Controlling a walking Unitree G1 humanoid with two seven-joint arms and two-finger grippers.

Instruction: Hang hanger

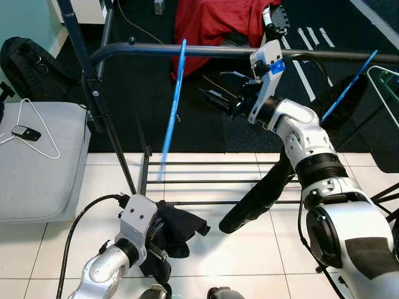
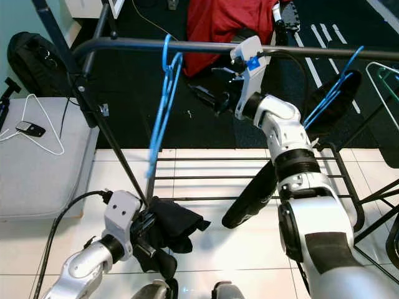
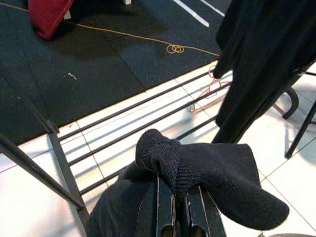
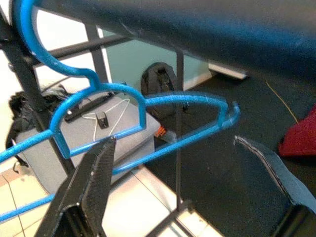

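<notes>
Right wrist view: blue hanger (image 4: 138, 143) hanging hooked on rail (image 2: 206, 46); my right tool (image 4: 192, 177), fingers apart beside it, risking knocking it off. Left tool (image 3: 180, 217) clamping dark garment (image 3: 207, 173) below rail.

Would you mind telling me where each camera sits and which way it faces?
Left eye view: head, looking down at the rail; both arms show.
Right eye view: same head camera, same scene; the blue hanger hangs on the rail.
Left wrist view: along the left gripper, shut on the black garment, toward tiled floor.
Right wrist view: between the right gripper open fingers, at hanger and rail.
Shared: the hanger, in both eye views and the right wrist view.
</notes>
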